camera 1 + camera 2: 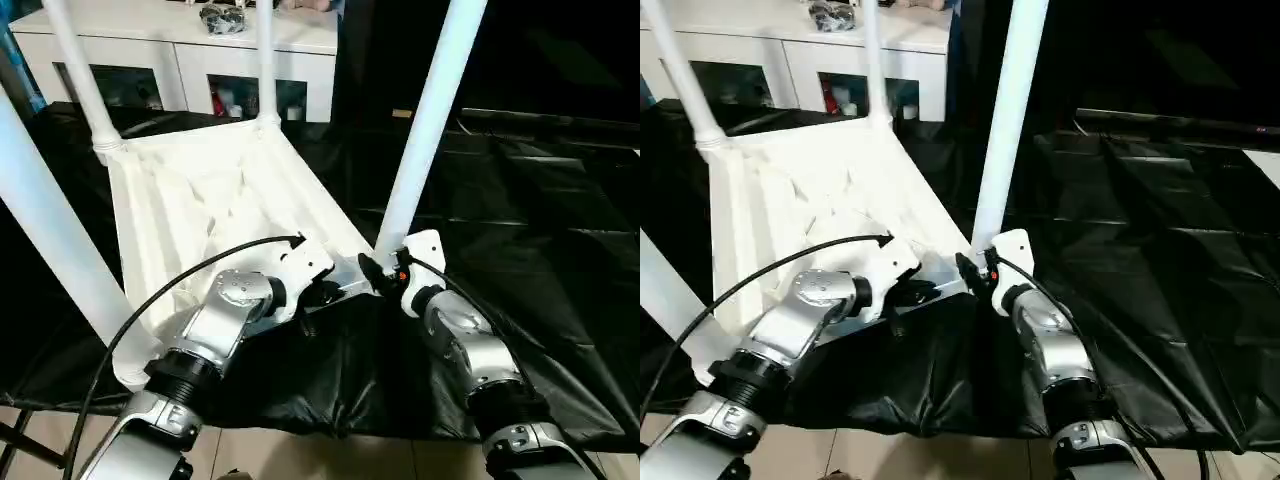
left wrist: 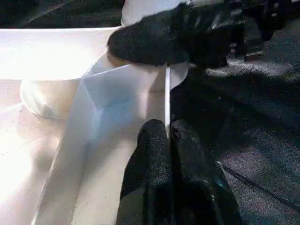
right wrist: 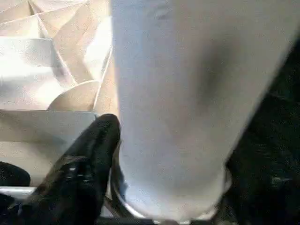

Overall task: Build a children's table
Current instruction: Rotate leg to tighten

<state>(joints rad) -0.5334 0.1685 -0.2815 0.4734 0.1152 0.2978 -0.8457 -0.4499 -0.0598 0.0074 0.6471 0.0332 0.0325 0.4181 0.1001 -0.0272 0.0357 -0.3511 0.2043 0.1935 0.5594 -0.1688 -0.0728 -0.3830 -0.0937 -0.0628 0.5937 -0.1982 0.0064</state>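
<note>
Tabletop (image 1: 215, 200) lies upside down on the black sheet (image 1: 520, 250), ribbed underside up, tilted, near edge right in front of me. Four legs stand in the corner sockets: far-left leg (image 1: 80, 75), far leg (image 1: 266, 60), the near-left leg (image 1: 50, 240) big at the picture's left edge, and the near-right leg (image 1: 425, 125) rising at my right hand.

Left gripper (image 2: 168, 136) is pinched flat on the thin near rim of the tabletop, close to the near-right corner; fingers together with the rim wall between the tips. Right gripper (image 1: 385, 270) sits at the base of the near-right leg, jaws spread wide about the tube. One black finger (image 3: 89, 154) lies against the leg; whether it clamps or only cups it, I cannot tell.

Handling, my judgement: hollow moulded plastic, light, rigid enough, but smooth and slippery under rubber pads. Long legs give leverage, so the whole thing may tip or swing. The rim is thin and may flex; best hold is low on a leg near its socket, or the rim beside a corner.

Head views give the layout, all four legs and the white cabinet (image 1: 180, 45) beyond. Left wrist view shows the rim pinch and the other gripper's finger up close. Right wrist view shows finger against tube and the ribs behind.
</note>
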